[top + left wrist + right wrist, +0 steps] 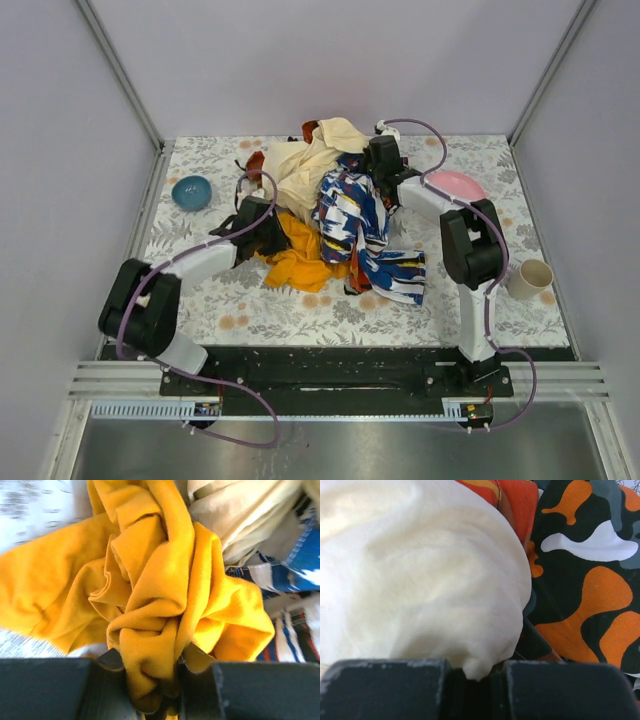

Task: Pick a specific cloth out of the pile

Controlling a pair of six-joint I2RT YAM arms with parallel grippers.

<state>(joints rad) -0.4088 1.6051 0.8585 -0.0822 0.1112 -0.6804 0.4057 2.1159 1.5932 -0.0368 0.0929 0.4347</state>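
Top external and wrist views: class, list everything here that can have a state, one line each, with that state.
left gripper, shut on the cloth.
cloth, crumpled, lying at the near-left edge of the pile.
right gripper, shut on the cream cloth.
cream cloth, bunched on top of the pile.
pile, heaped and tangled.
teal bowl, upright, empty.

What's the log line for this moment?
left gripper: shut on golden-orange cloth | right gripper: shut on cream cloth | golden-orange cloth touching pile
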